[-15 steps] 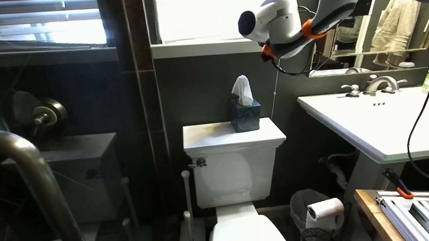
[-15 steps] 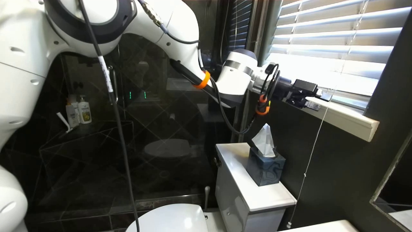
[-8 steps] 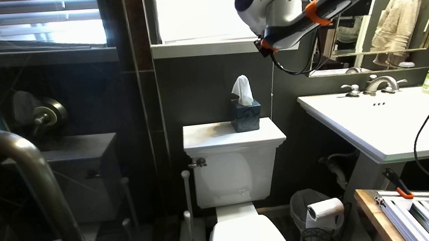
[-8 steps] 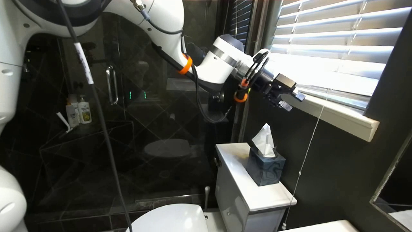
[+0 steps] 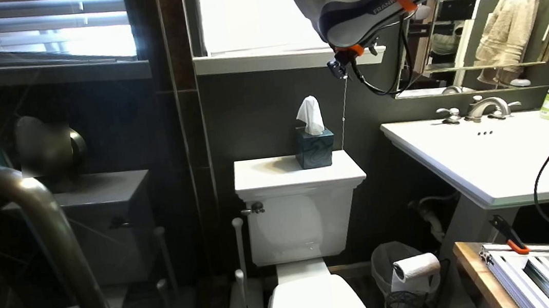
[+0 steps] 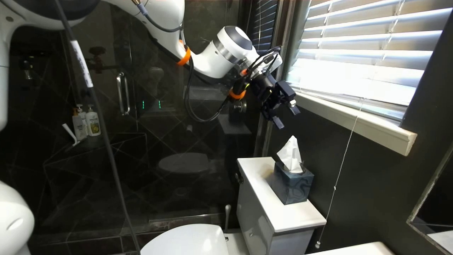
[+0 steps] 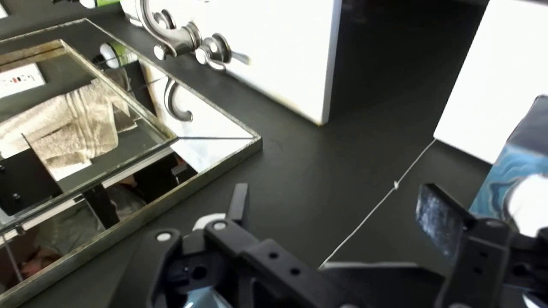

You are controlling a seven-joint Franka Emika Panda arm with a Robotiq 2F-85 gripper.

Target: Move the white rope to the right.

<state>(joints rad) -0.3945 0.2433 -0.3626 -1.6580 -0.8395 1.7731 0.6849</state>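
Observation:
The white rope [image 6: 344,161] is a thin cord with a small knot. It hangs from the window sill down past the toilet tank, with a small weight at its lower end. It also shows in an exterior view [image 5: 343,107] below my gripper [image 5: 336,68]. My gripper [image 6: 286,116] is open and empty, pointing down, left of the rope and apart from it, above the tissue box. In the wrist view the rope [image 7: 368,217] runs diagonally behind the gap between the spread fingers [image 7: 336,214]; its upper part is hidden by the gripper.
A blue tissue box [image 6: 292,187] stands on the toilet tank lid [image 6: 297,216], under my gripper. The window sill [image 6: 375,129] and blinds [image 6: 364,44] are beside it. A mirror [image 7: 214,167] and a sink [image 5: 460,153] are on the rope's other side.
My gripper has moved away from the window and the rope, which it was close to, and has tilted downward. It stays open. The rope has swung slightly.

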